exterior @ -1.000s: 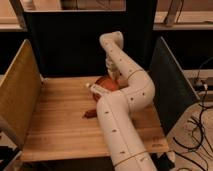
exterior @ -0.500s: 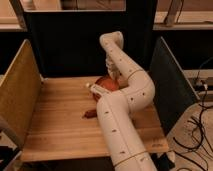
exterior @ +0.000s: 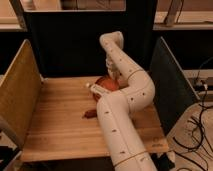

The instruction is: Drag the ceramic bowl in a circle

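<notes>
Nearest on the table [exterior: 55, 125] lies a small dark red-brown piece [exterior: 90, 113]. Beyond it the ceramic bowl [exterior: 104, 83] sits mid-table, half hidden by the arm. The gripper [exterior: 113, 76] reaches its far rim; jaws' state: cannot tell. Circle progress looks undeterminable.

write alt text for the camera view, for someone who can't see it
A white robot arm bends across a wooden table, its gripper down at a reddish-brown ceramic bowl near the table's back edge, mostly hidden by the arm. A small dark red-brown piece lies on the wood in front, and panels wall the table's sides.
</notes>
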`<state>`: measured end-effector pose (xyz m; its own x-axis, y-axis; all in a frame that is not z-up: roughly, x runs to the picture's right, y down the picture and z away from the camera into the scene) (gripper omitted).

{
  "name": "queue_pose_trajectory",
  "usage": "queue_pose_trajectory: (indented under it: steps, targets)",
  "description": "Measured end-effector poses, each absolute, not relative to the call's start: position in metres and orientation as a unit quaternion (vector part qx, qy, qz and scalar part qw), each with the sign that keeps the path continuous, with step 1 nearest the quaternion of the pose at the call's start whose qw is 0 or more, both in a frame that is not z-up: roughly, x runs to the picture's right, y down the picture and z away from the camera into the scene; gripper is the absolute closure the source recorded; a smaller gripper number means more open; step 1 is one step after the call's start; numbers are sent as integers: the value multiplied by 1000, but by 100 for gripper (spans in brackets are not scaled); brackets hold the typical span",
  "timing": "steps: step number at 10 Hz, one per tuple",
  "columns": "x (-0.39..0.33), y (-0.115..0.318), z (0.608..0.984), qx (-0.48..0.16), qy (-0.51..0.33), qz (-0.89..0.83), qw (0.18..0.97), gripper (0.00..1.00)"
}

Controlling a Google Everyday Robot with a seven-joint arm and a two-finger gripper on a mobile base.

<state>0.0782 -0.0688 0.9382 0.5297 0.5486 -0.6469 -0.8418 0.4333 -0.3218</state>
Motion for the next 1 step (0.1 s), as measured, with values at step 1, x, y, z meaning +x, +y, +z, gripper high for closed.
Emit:
queue_pose_trajectory:
  steps: [1]
  targets:
    - [78, -69, 938, -318, 230, 427, 815, 96]
